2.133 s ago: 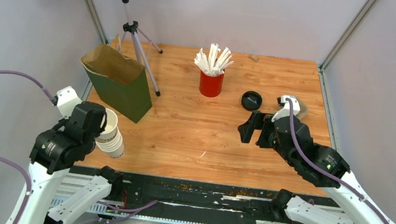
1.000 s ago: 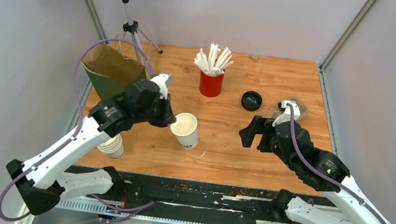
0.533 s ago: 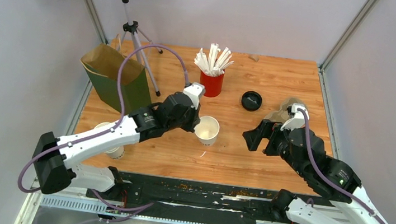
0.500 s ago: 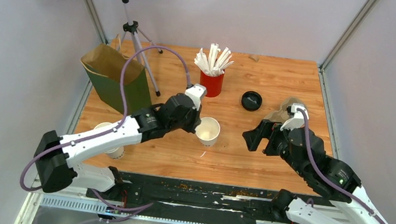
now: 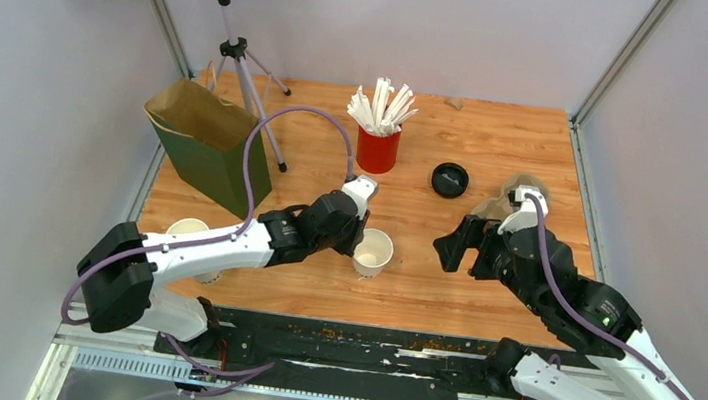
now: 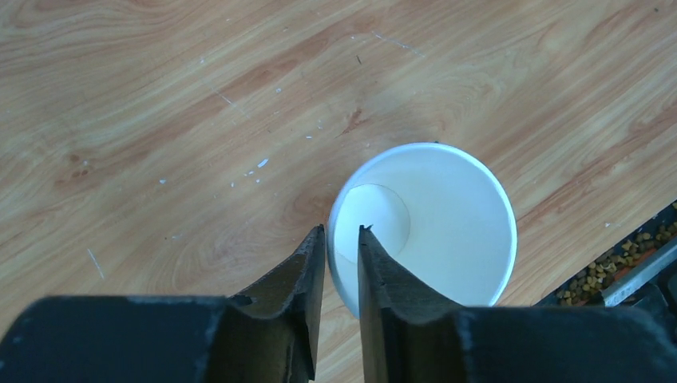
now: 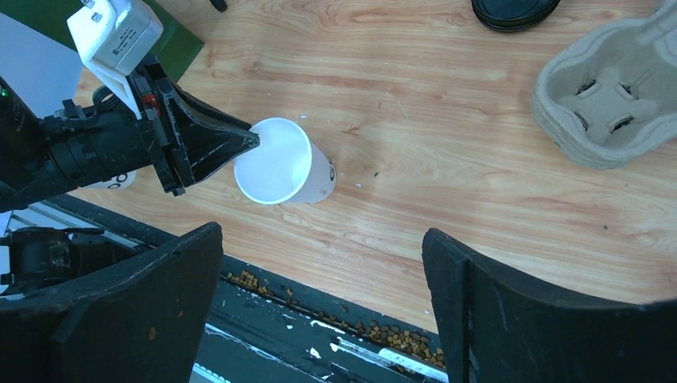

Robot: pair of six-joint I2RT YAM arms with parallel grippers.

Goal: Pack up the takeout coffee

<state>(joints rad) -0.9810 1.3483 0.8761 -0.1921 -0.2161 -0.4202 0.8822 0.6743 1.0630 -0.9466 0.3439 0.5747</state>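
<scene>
A green paper bag [image 5: 210, 143] stands open at the far left of the worktop [image 5: 440, 290], with a stack of paper cups [image 5: 187, 232] near the left edge. The left gripper [image 6: 342, 231] reaches to the middle; its jaws are barely parted and straddle the rim of the white paper cup [image 6: 431, 223], one finger outside the wall and one inside, the wall loose between them. The cup stands upright and lidless, near the middle of the worktop towards the near edge. Farther back stands a red cup of white sticks [image 5: 377, 147]. To the right lie the black lid [image 5: 450, 179] and a cardboard cup carrier [image 7: 611, 96]. The right gripper [image 7: 321, 231] hovers with its jaws spread wide, holding nothing.
</scene>
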